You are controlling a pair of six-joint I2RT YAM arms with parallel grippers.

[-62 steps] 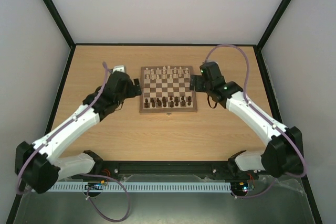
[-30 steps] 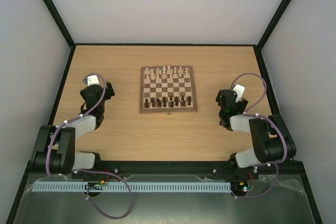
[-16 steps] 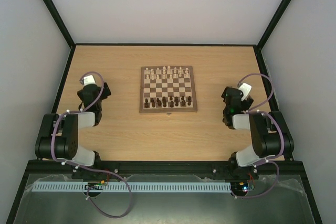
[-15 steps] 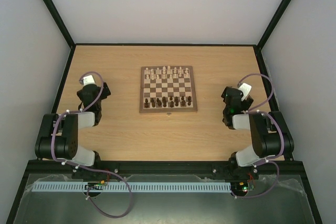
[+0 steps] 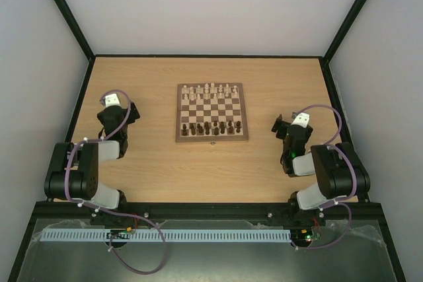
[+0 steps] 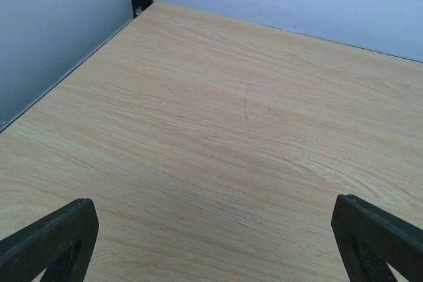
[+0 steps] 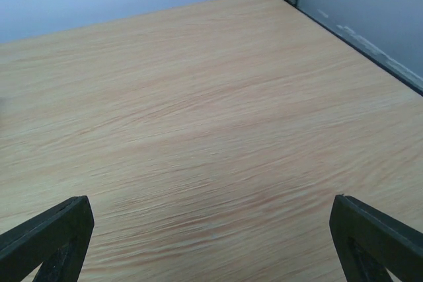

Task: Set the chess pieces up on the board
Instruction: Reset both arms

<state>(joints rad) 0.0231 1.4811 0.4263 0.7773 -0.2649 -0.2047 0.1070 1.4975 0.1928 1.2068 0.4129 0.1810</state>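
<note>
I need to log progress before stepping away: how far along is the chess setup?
Done, as far as the overhead view shows: the dark pieces stand along the near rows of the board, facing the cream pieces on the far rows; exact squares are too small to check. In hand: nothing; the left gripper and right gripper are open and empty, beside the board. Left: seemingly nothing; no piece shows off the board.

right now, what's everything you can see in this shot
table: one, light wood, under everything
board: one, dark brown and cream checks with a brown frame, centre of the table
dark pieces: about sixteen, dark brown, the board's two near rows
cream pieces: about sixteen, cream, the board's far rows
left gripper: one, black, open and empty, over bare table left of the board
right gripper: one, black, open and empty, over bare table right of the board
</note>
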